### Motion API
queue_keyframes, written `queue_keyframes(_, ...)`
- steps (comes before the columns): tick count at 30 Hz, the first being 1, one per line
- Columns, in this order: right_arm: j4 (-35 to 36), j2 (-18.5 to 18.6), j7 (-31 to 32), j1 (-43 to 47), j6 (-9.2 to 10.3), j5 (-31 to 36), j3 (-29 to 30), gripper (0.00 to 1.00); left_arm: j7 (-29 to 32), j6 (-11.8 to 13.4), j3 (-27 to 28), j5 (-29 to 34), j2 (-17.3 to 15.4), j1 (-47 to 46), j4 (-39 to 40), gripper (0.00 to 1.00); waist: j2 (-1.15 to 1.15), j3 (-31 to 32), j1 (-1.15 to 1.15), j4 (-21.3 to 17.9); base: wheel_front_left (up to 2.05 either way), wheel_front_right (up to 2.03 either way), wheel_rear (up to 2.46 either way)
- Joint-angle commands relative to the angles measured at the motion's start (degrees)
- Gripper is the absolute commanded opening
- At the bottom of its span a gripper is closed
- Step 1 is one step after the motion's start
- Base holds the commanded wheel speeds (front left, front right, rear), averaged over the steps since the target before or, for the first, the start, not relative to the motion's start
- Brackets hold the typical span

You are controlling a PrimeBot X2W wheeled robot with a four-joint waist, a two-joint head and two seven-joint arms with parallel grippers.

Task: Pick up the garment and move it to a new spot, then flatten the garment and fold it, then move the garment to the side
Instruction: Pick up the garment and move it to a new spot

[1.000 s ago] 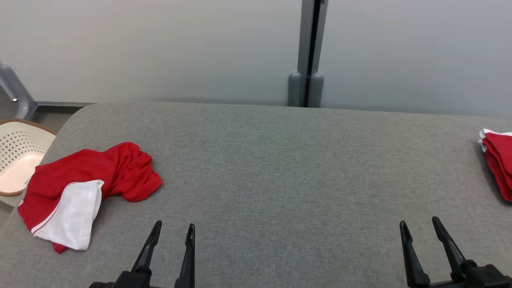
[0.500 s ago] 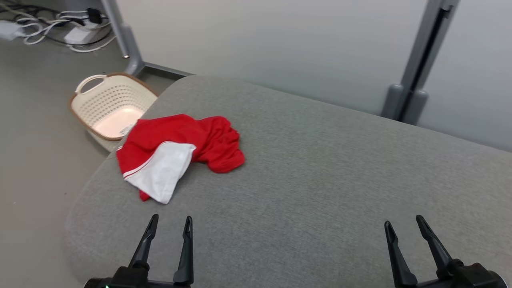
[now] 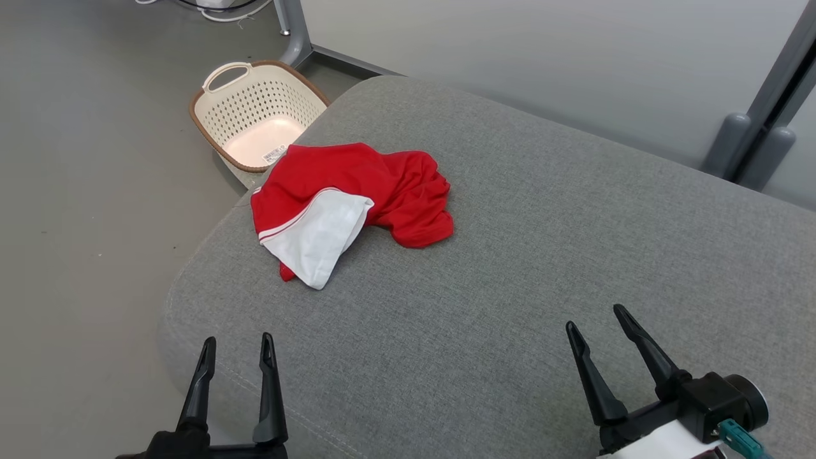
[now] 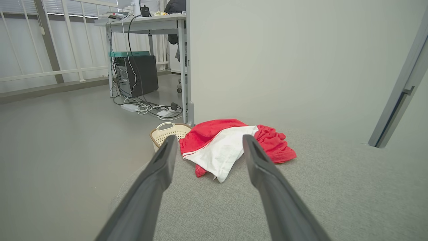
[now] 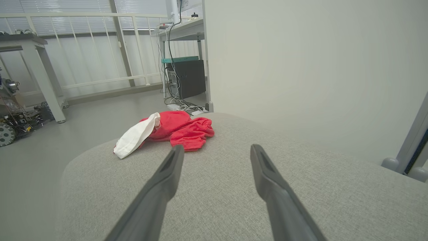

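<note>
The garment [image 3: 382, 185] lies crumpled by the left edge of the grey fabric bench [image 3: 574, 255], a cream basket [image 3: 255, 108] on the floor [image 3: 95, 191] beyond. My left claw [image 3: 238, 339] and right claw [image 3: 594, 317] stand apart, empty.

The garment [image 3: 382, 185] and table [image 3: 542, 255] hide one corner of the basket [image 3: 268, 102]. Its label [image 3: 274, 153], perhaps a sticker, is too small to read.
</note>
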State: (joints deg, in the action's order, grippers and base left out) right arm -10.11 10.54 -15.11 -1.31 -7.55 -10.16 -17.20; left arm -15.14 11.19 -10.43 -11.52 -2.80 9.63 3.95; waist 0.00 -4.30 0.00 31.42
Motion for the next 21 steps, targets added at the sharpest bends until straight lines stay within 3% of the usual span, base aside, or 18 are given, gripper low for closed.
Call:
queue_keyframes(1,-0.1,0.5,0.0,-0.4,0.12,-0.4,0.0,1.0,0.0,0.4,-0.1,-0.3,-0.2,0.2,0.3,1.0,0.0,-0.2,0.0,0.0,-0.09,-0.09,-0.09)
queue_keyframes(5,0.1,1.4,0.0,-0.7,0.12,-0.7,0.0,1.0,0.0,0.5,-0.3,-1.2,-0.2,-1.7,0.1,1.0,0.0,-1.3,0.0,0.0,-0.02,-0.02,-0.02)
queue_keyframes(9,0.6,2.9,0.0,-0.2,0.12,-0.2,1.2,1.0,0.0,-2.7,0.4,-2.6,-0.2,-7.0,-3.9,1.0,0.0,-3.8,0.0,-0.1,0.0,0.0,0.0)
queue_keyframes(14,1.9,6.1,0.0,0.8,0.12,0.9,3.7,1.0,0.8,-8.7,1.9,-5.2,-0.7,-21.5,-18.9,1.0,0.0,-8.4,0.0,-0.2,0.0,0.0,0.0)
queue_keyframes(21,5.8,12.1,0.0,1.0,0.12,2.2,8.2,1.0,11.9,-13.9,2.4,-8.3,-3.9,-45.5,-39.2,1.0,0.0,-15.6,0.0,-1.3,0.0,0.0,0.0)
